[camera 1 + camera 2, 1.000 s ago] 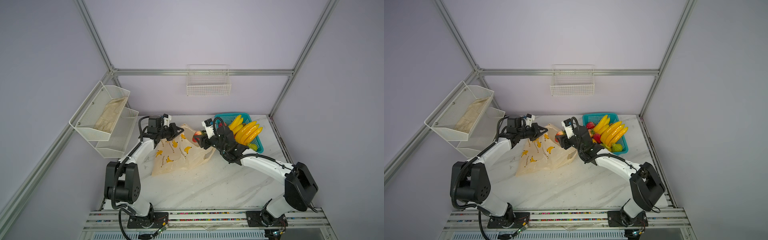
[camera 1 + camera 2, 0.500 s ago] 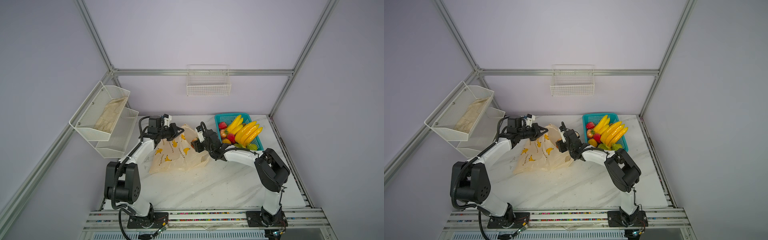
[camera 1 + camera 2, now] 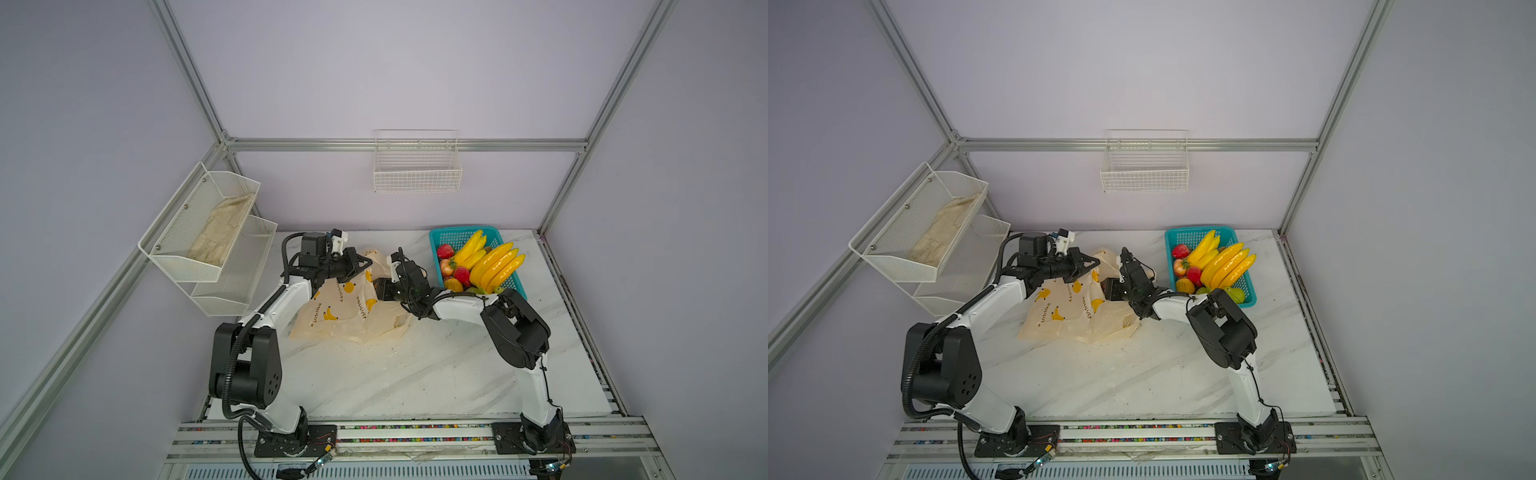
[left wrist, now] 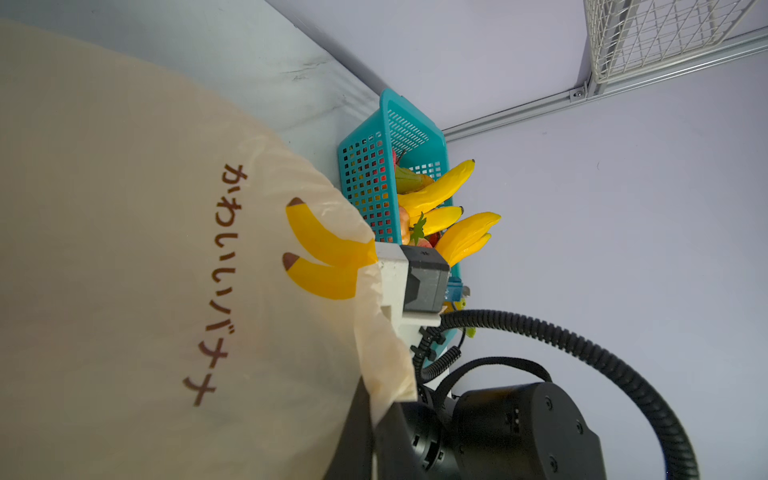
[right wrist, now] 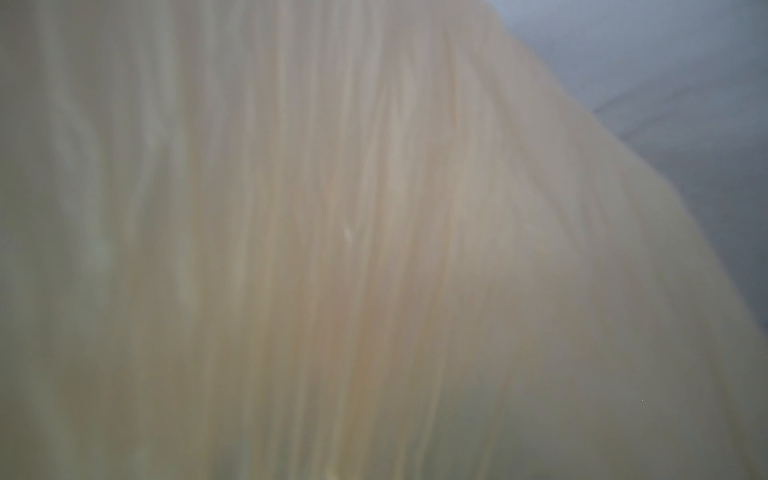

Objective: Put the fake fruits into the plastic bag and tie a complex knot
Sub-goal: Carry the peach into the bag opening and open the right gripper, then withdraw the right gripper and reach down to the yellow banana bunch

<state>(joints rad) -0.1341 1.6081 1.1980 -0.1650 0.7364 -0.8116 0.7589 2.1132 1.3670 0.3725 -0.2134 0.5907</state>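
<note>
The cream plastic bag [image 3: 340, 316] [image 3: 1067, 316] printed with bananas lies on the marble table, its mouth lifted at the back. My left gripper [image 3: 360, 266] [image 3: 1093, 264] is shut on the bag's upper rim; the left wrist view shows the film [image 4: 124, 249] pinched between the jaws. My right gripper [image 3: 379, 289] [image 3: 1109, 289] reaches into the bag's mouth, and film hides its fingertips. The right wrist view shows mostly blurred bag film [image 5: 332, 249]. Yellow bananas [image 3: 494, 266] [image 4: 440, 191], red strawberries [image 3: 445, 251] and other fake fruits fill the teal basket [image 3: 457, 237] [image 3: 1192, 237].
The teal basket stands at the back right corner, close behind my right forearm. A white two-tier wire shelf [image 3: 232, 266] with a beige cloth [image 3: 220, 232] hangs at the left. A white wire basket [image 3: 417, 166] hangs on the back wall. Bare marble table [image 3: 395, 374] stretches to the front.
My right gripper, which carried a reddish fruit a second ago, has swung left and down from beside the basket into the bag's mouth, its elbow folding. The left arm has held still.
</note>
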